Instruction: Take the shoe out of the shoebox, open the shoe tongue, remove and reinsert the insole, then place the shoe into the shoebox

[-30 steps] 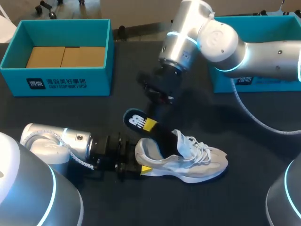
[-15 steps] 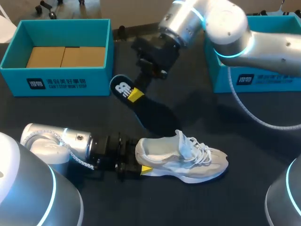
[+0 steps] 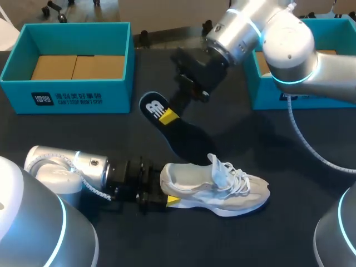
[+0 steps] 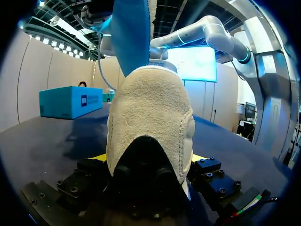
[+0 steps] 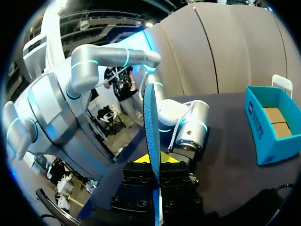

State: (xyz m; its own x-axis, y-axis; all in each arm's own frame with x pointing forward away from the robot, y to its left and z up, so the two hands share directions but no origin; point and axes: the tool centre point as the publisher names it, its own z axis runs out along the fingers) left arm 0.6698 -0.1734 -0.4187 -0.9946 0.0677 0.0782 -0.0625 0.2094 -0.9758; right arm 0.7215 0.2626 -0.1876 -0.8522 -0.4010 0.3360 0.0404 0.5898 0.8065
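The right gripper pinches a thin oval insole, at 11 o'clock from the suede-heeled sneaker clamped by the left gripper.

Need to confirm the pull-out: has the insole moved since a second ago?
Yes. The insole, in the right gripper, has risen away from the shoe.

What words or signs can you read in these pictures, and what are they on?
Left shoebox: white sign and a row of letters on its front, too small to read.
Right shoebox: white print, partly hidden, unreadable.
Insole: a white mark at its heel, no words.
Shoe: none.
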